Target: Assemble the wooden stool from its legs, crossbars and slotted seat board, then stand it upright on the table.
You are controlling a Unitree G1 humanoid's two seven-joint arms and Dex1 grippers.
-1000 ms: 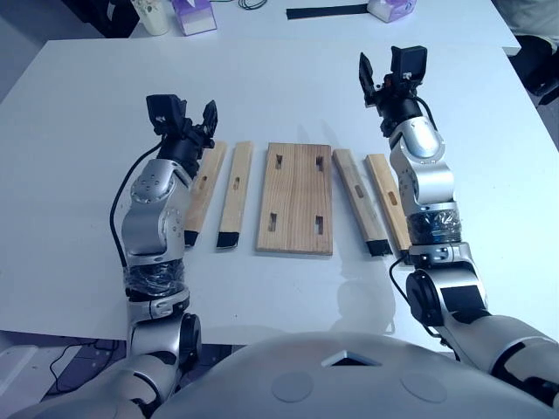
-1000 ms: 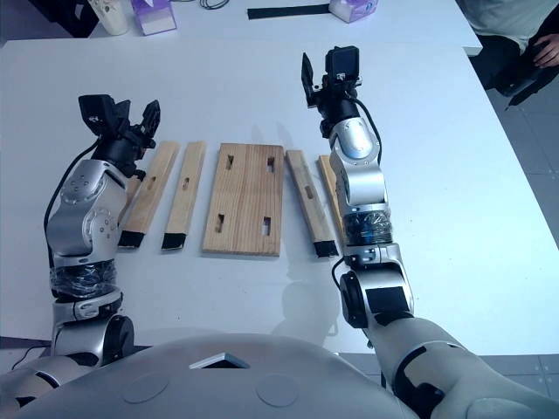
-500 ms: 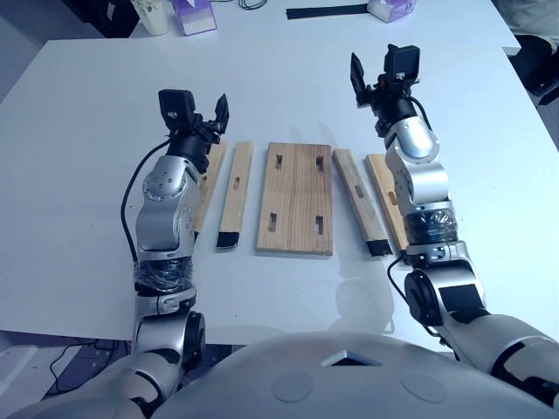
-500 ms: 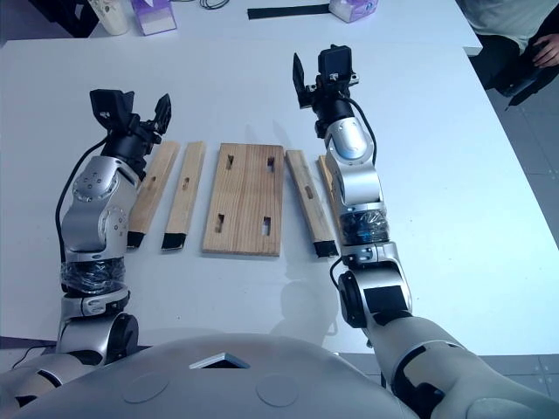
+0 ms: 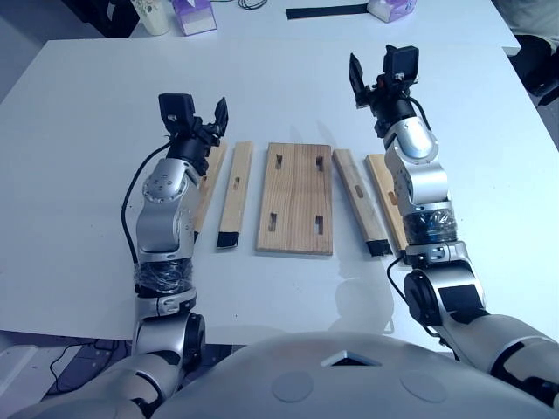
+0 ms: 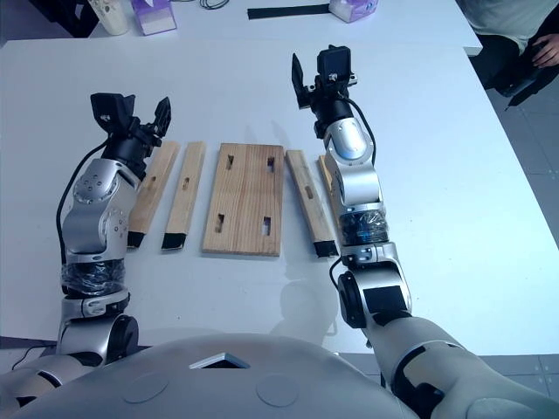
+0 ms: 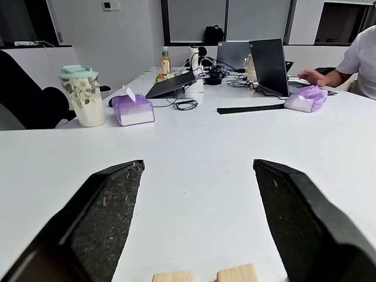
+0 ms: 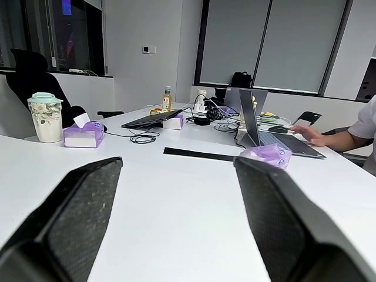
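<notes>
Seat board (image 5: 295, 198) noted flat at the middle of the white table (image 5: 87, 175), with four slots cut through it. Three wooden pieces are laid on its left, a short one outermost, and two on its right, long edges running the same way as the board's. To the robot's left lie the short piece, the outer left piece (image 5: 206, 185) and the inner left piece (image 5: 236, 192). To its right lie the inner right piece (image 5: 359, 199) and the outer right piece (image 5: 383, 188). A slot is seen in each long piece, and a black tip on the near ends that show. The pieces are apart from the board and nothing is joined.

Left gripper (image 7: 198, 167) is held above the far end of the outer left piece, fingers spread wide, with nothing between them. Right gripper (image 8: 177, 161) is held above the table beyond the far ends of the right pieces, fingers likewise spread and unladen.

Containers at the table's far edge:
- A lidded patterned cup (image 7: 82, 96) is closed, so its contents cannot be told.
- A purple tissue box (image 7: 134, 110) stands beside it, with one tissue drawn up through the top.
- A soft purple tissue pack (image 7: 305, 98) lies by a black strip (image 7: 249, 109).
- A small bottle (image 7: 166, 61) stands on the desk behind, among laptops; its fill cannot be told.

Print on the bottle and boxes is too small to be read.
</notes>
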